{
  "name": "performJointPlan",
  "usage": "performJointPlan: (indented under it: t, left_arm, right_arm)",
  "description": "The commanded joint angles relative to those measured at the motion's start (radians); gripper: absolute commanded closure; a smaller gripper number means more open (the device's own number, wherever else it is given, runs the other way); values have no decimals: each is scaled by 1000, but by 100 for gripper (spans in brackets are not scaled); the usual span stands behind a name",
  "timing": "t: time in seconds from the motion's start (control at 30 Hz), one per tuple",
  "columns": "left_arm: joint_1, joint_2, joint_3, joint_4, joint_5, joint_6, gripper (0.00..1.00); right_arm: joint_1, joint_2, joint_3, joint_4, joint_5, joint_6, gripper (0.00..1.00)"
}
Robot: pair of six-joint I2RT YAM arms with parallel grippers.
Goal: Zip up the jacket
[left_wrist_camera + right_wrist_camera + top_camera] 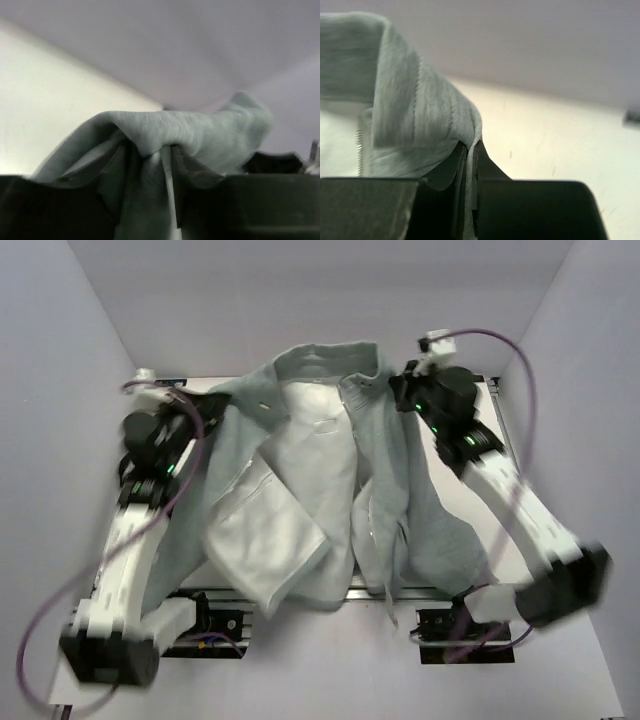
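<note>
Right gripper is clamped on a fold of the jacket beside its collar, toward the far right corner of the table; the wrist view shows the fabric edge nipped between the closed jaws. Left gripper is opening around a bunch of grey fleece at the shoulder, toward the far left corner. So I hold the garment by its top, collar at the far edge and hem draped over the near edge. The zipper runs far to near, roughly down the middle of the table, and its lower end lies at the near edge, well apart from both grippers. The left front is thrown open, white lining upward, so its zipper edge lies left of that line, on the left arm's side. I judge that arm better placed to bring the panel back across before anything can be joined at the hem.
</note>
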Motion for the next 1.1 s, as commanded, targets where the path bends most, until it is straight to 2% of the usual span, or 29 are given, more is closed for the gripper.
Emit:
performJointPlan:
  t: [0.0,0.03,0.07,0.1,0.13,0.17,0.23,0.3,0.33,0.43,0.47,0.53,0.57,0.67,0.7,0.8,0.83,0.93,1.07]
  left_arm:
    - [6,268,-44,87,-59,12,46]
    - [3,340,19,78,-60,32,25]
    - [1,481,71,17,-40,54,2]
    - [1,546,131,-15,7,127,2]
    - [-9,607,259,-63,13,147,2]
    - [-11,693,313,-115,14,163,2]
    - [-26,724,384,-198,-1,215,2]
    - [-38,680,371,-179,-17,242,2]
    - [-49,654,351,-171,-24,246,2]
    - [-60,536,253,-186,-26,256,2]
    - [-63,507,225,-203,-36,255,2]
    - [-75,418,142,-292,-53,232,2]
    - [-84,381,106,-340,-41,227,2]
    - [-178,220,-97,-352,-67,184,2]
    - [-204,185,-196,-346,-72,155,2]
    - [-281,125,-308,-307,14,126,2]
    - [-313,128,-353,-304,14,117,2]
    - [-353,183,-388,-292,-15,112,2]
    - [-353,278,-407,-193,2,141,2]
  right_arm:
    - [-94,277,47,65,-73,120,100]
    - [-110,344,90,44,-92,149,94]
    - [-131,410,142,19,-115,154,81]
    - [-137,522,202,-21,-192,146,63]
    - [-137,562,324,-101,-196,154,11]
    - [-136,596,369,-130,-196,157,11]
    - [-133,616,399,-141,-213,157,11]
    - [-127,580,355,-116,-225,158,11]
    - [-124,516,274,-105,-228,157,11]
    - [-114,354,127,-92,-233,170,10]
    - [-111,308,15,-93,-236,181,11]
    - [-111,173,-94,-113,-239,223,11]
    - [-108,126,-206,-122,-241,236,11]
    - [-107,-54,-367,-171,-236,317,11]
    - [-107,-132,-470,-188,-198,397,11]
    - [-107,-233,-601,-292,-86,466,11]
    - [-107,-243,-615,-362,-65,495,11]
    - [-107,-243,-671,-426,-37,520,11]
    - [-113,-157,-733,-363,-38,534,11]
